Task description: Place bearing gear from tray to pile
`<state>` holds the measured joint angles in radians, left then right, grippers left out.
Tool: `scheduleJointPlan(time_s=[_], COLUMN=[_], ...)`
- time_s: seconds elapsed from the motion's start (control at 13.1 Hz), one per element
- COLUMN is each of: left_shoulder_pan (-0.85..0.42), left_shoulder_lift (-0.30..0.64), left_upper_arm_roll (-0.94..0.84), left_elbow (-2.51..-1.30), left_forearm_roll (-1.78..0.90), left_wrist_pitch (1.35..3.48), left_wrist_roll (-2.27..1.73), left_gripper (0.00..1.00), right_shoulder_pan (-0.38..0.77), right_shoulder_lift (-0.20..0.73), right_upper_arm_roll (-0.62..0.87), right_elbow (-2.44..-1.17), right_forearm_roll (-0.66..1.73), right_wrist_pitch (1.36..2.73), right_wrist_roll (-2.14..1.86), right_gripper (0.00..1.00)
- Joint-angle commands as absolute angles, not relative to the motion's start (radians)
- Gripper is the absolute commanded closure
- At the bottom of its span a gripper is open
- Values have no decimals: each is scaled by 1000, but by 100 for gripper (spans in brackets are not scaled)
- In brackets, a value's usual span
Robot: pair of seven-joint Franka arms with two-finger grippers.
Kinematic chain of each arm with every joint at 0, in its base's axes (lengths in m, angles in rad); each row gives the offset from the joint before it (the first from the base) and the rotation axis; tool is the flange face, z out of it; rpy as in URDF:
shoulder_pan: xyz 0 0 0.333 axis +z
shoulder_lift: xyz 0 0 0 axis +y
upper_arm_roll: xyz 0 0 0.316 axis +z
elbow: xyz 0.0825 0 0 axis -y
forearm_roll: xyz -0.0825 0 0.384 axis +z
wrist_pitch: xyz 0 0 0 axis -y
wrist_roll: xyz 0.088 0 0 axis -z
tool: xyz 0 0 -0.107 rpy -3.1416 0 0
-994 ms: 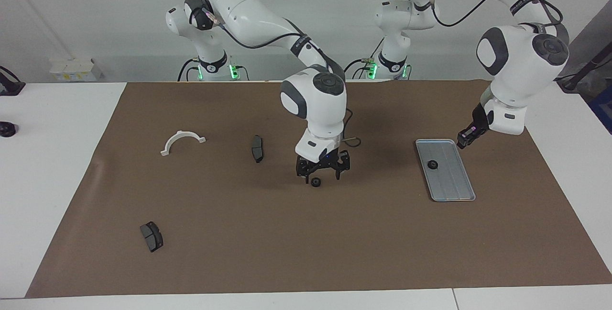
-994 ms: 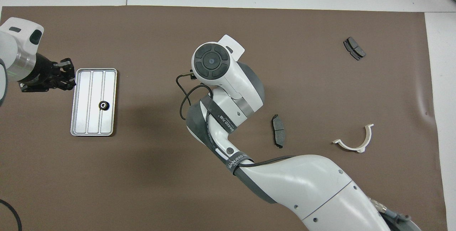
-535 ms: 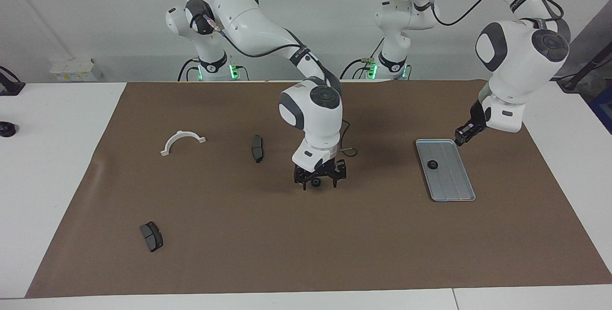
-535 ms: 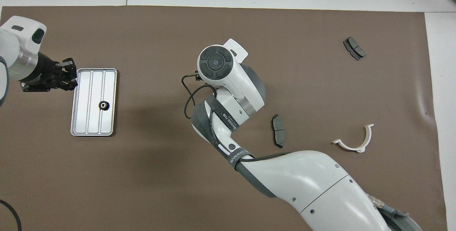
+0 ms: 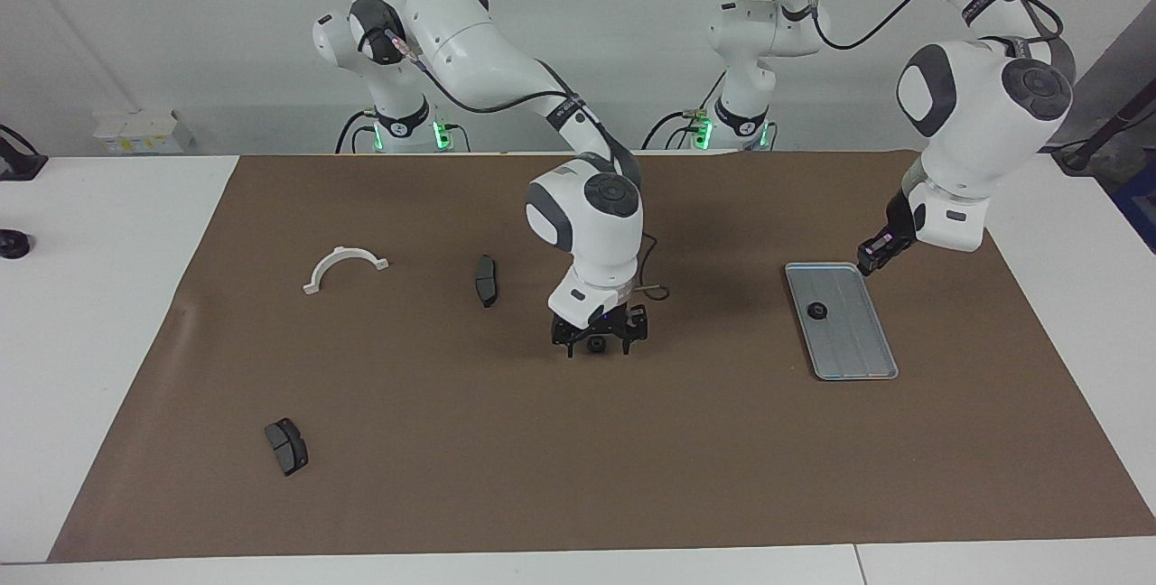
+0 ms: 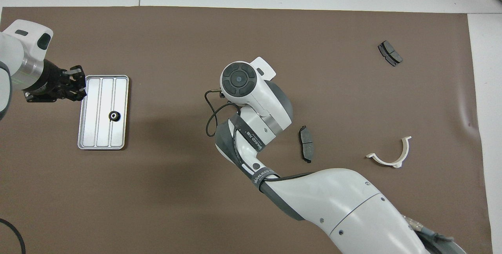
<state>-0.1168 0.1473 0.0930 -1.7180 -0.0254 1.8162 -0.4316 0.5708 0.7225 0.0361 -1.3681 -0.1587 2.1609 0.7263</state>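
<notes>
A small black bearing gear point(image 5: 817, 311) point(image 6: 114, 116) lies in the silver ridged tray point(image 5: 858, 346) point(image 6: 96, 132) toward the left arm's end of the table. My left gripper point(image 5: 869, 267) point(image 6: 79, 84) is mostly closed, hovering just off the tray's corner nearest the robots. Another bearing gear point(image 5: 596, 345) sits alone on the brown mat mid-table. My right gripper point(image 5: 597, 346) is open and low, one finger on each side of that gear. In the overhead view the right wrist hides this gripper and its gear.
A dark brake pad point(image 5: 486, 280) point(image 6: 306, 149) lies beside the right arm's wrist. A white curved bracket point(image 5: 345, 267) point(image 6: 390, 154) and a second brake pad point(image 5: 286, 446) point(image 6: 390, 53) lie toward the right arm's end.
My right gripper has come down, still open, so its fingers now straddle the gear on the mat. The left gripper shifted slightly by the tray's corner.
</notes>
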Motion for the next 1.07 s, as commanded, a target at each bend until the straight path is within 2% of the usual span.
scheduleJointPlan(time_s=[0.0,0.38,0.69,0.99], left_shoulder_pan=[-123,-124,-124,-124], left_shoulder_lift=[133,133,135,135], left_upper_arm_roll=[101,100,100,100], left_elbow=[-1736,-1736,-1736,-1736], left_forearm_roll=[-37,-37,-37,-37], left_wrist_pitch=[1830,1836,1836,1836], left_wrist_roll=[-417,-417,-417,-417], left_gripper=[100,100,100,100], right_shoulder_pan=[571,571,571,572], right_shoulder_lift=[661,663,667,658], right_upper_arm_roll=[41,41,41,41], right_elbow=[-1476,-1482,-1489,-1523], right_forearm_roll=[-158,-160,-158,-158], right_wrist_pitch=[2197,2249,2322,2329], right_wrist_roll=[768,781,781,796], right_gripper=[8,32,37,39])
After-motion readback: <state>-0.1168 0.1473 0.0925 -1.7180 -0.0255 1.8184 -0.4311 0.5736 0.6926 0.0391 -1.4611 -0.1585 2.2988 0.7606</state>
